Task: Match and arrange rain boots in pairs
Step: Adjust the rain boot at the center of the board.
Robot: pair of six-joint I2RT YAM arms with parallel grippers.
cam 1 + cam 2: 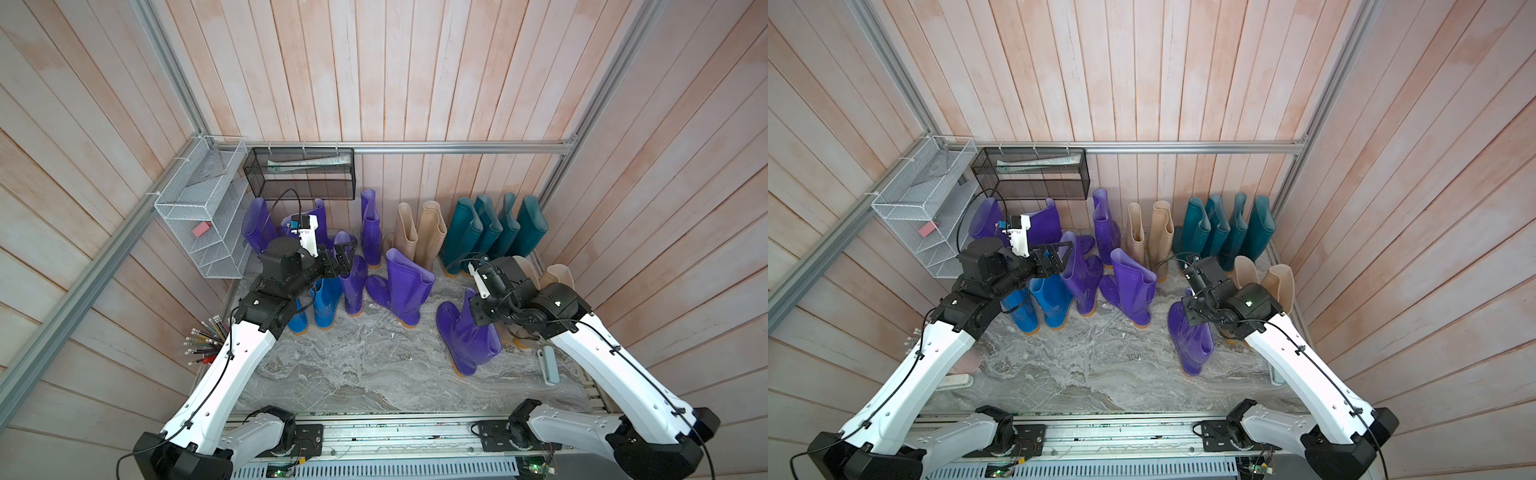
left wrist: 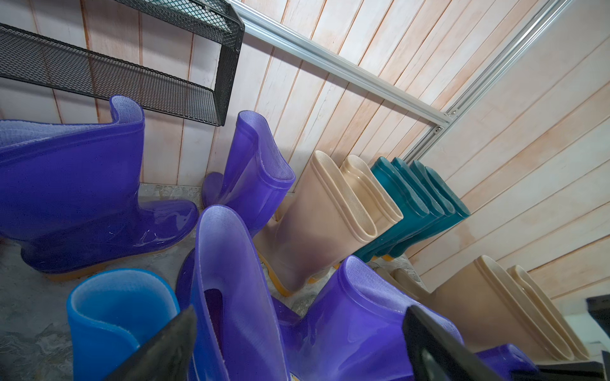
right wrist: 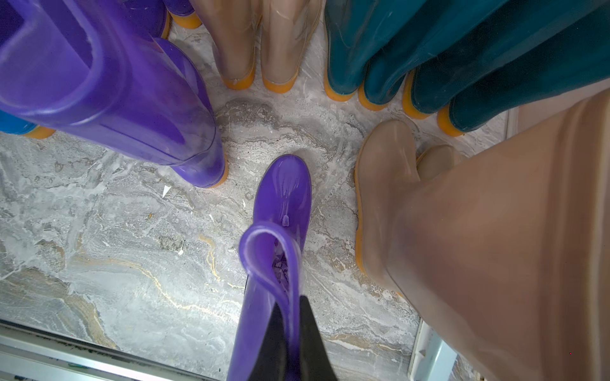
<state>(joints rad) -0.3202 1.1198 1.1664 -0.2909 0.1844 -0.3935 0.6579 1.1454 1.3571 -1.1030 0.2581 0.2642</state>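
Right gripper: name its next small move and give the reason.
Probably lift the held purple boot a little and carry it toward the mid-floor purple boot. The right gripper is shut on its rim, and it stands beside the beige boots, apart from others of its own colour.

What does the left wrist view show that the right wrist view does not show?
Only the left wrist view shows the black mesh shelf, the wall rail and the open left gripper. Only the right wrist view shows the right gripper shut on the rim of a purple boot. Both show the four teal boots, beige boots and the marble floor.
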